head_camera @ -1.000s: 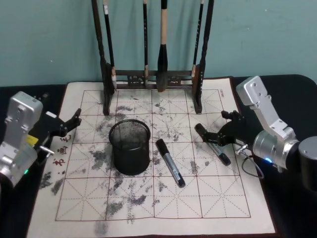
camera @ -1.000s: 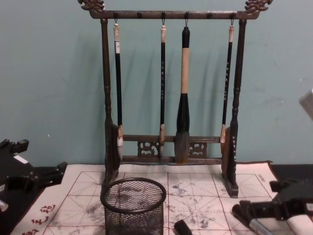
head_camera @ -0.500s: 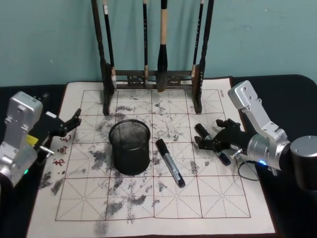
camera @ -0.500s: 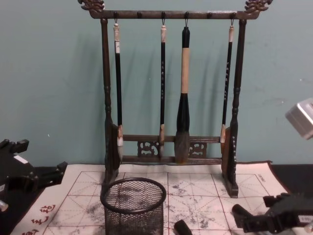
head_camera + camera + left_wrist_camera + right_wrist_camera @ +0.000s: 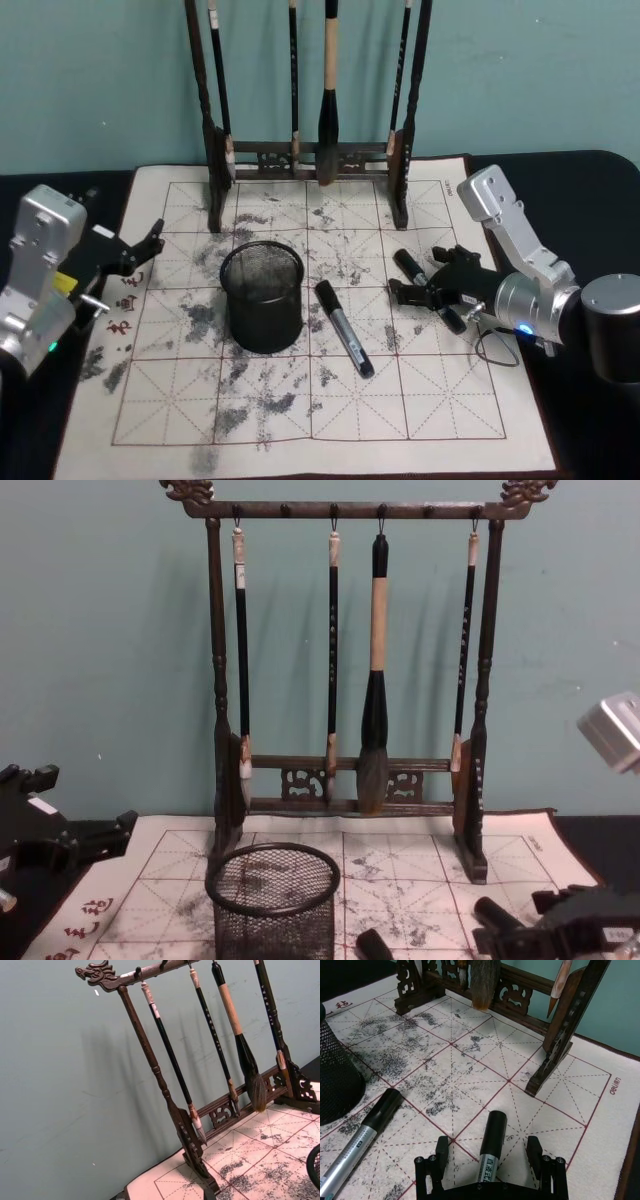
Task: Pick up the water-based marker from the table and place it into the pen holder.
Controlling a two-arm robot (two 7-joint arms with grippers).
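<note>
Right gripper [image 5: 487,1146]: low over the table [image 5: 250,400], jaws spread wide, nothing held. The marker [image 5: 491,1132] lies flat between its fingers [image 5: 441,1152], apparently clear of both, with the black cap projecting just ahead of the tips. The pen holder [image 5: 262,298] stands well off to this gripper's left, with a second marker [image 5: 343,327] lying between. Left gripper [image 5: 135,250]: parked beyond the holder. Assessment: light, rigid, with a smooth round barrel liable to roll or slip. Grip across the mid-barrel, behind the cap.
</note>
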